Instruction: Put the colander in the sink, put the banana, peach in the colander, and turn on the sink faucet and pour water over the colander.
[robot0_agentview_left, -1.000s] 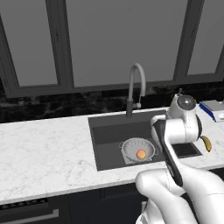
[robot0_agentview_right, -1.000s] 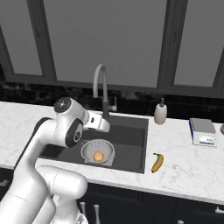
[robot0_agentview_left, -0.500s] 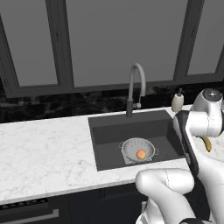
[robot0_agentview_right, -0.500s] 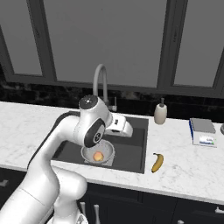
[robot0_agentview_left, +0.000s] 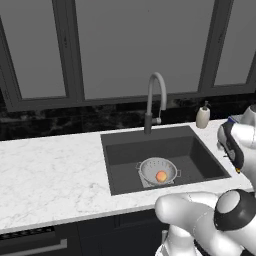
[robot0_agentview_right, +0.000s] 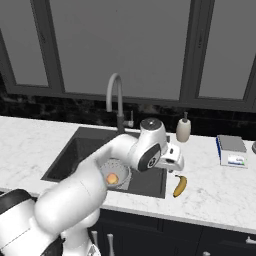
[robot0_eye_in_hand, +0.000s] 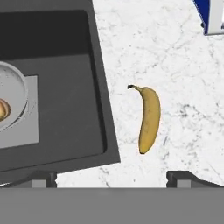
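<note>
The colander (robot0_agentview_left: 159, 171) stands upright on the floor of the sink (robot0_agentview_left: 190, 150), and the peach (robot0_agentview_left: 161, 176) lies inside it. The banana (robot0_agentview_right: 179, 186) lies on the marble counter just right of the sink. My gripper (robot0_agentview_right: 171, 167) hangs over the sink's right edge, a little left of the banana. In the hand view the banana (robot0_eye_in_hand: 148, 118) lies lengthwise ahead of my gripper (robot0_eye_in_hand: 111, 179), nearer its right fingertip (robot0_eye_in_hand: 186, 178). The gripper is open and holds nothing. The colander (robot0_eye_in_hand: 13, 100) with the peach (robot0_eye_in_hand: 3, 109) shows at the left edge. The sink faucet (robot0_agentview_right: 116, 95) stands behind the basin with no water running.
A beige soap dispenser (robot0_agentview_right: 183, 129) stands behind the sink's right corner. A blue and white box (robot0_agentview_right: 231, 151) lies on the counter further right, and its corner (robot0_eye_in_hand: 214, 17) shows in the hand view. Dark windows run behind the counter.
The arm has swung right, from over the colander in the sink to the sink's right edge beside the banana. The gripper stayed open. The colander, peach and banana have not moved.
</note>
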